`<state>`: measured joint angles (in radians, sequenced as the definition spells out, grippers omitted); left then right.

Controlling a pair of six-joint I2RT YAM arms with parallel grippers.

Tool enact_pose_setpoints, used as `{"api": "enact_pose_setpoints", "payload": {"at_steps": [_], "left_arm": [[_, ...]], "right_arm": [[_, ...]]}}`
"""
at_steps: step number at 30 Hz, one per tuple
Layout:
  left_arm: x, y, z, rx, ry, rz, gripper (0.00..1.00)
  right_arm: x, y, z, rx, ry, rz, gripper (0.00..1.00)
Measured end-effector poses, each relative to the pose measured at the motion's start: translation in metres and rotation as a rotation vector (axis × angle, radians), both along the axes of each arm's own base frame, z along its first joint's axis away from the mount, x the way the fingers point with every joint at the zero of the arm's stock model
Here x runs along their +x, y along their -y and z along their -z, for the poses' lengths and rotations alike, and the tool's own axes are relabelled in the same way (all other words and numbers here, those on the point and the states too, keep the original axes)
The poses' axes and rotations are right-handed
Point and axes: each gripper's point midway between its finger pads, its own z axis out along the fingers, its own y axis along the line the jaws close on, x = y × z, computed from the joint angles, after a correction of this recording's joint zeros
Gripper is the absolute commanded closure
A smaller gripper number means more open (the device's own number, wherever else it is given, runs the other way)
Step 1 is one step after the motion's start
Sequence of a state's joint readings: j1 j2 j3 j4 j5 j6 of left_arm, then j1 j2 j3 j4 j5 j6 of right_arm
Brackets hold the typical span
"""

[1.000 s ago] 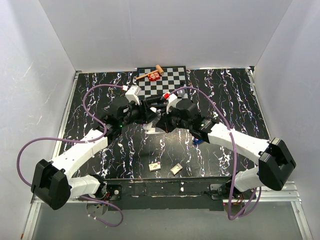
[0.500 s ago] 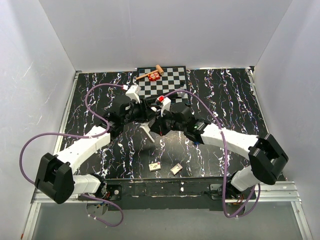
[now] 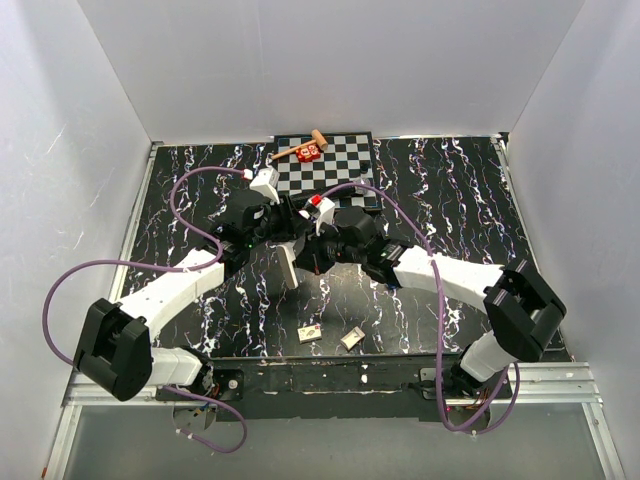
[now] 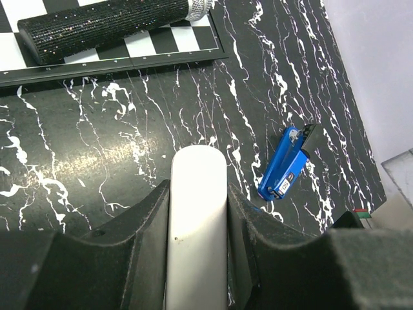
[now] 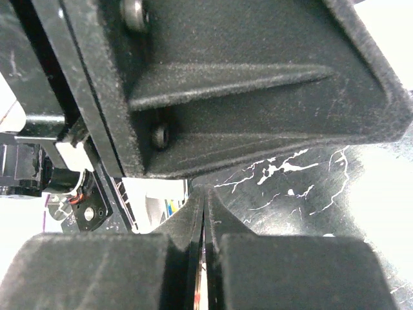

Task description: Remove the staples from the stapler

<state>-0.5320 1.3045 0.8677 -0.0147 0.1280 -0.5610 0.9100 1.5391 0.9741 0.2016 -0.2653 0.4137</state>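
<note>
- Clamping a white tube (image 4: pixel 197 245) in the left gripper (image 4: pixel 198 188): fingers partway in, pressed on both its sides, the rounded end poking past the tips toward 12 o'clock in the wrist view.
- Pinching the right gripper (image 5: pixel 204 194) fully closed, pads flat together. Cannot tell whether anything thin sits between them.
- Since a second ago: the right wrist shifted slightly toward 9 o'clock in the top view, the right elbow drawn in behind it, the tube now slanting toward 6 o'clock. No change in either grip.
- Not touching the stapler (image 4: pixel 284 166). Lying flat on the table (image 3: pixel 450 200), at 3 o'clock of the tube's end in the left wrist view, black end toward 1 o'clock, well apart from both grippers.
- From above, showing only as a blue fleck at 4 o'clock of the meeting wrists, beside the right forearm.
- Also there: a black glitter roller (image 4: pixel 103 26) on the chessboard (image 3: pixel 350 150) at 11 o'clock of the tube.
- Probably no headway on the staples yet, since the drift leads away from the stapler and leaves it closed as far as can be seen.
- Likely needing the tube set down, or the closed right gripper opened and brought back toward 4 o'clock, before any unloading.
</note>
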Motion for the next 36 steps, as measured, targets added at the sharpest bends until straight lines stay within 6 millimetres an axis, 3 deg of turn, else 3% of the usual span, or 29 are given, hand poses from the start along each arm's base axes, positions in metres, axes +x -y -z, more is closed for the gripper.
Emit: {"api": "enact_pose_setpoints", "payload": {"at_steps": [26, 31, 36], "left_arm": [[0.006, -0.011, -0.002, 0.074, 0.039, -0.030, 1.00], [0.001, -0.013, -0.017, 0.062, 0.070, -0.020, 1.00], [-0.009, -0.014, -0.047, 0.020, 0.125, 0.002, 1.00]], "right_arm": [[0.002, 0.000, -0.005, -0.009, 0.020, -0.014, 0.99], [-0.007, 0.003, -0.024, 0.011, 0.047, -0.028, 0.99], [-0.015, 0.011, -0.047, 0.034, 0.088, -0.034, 0.99]]}}
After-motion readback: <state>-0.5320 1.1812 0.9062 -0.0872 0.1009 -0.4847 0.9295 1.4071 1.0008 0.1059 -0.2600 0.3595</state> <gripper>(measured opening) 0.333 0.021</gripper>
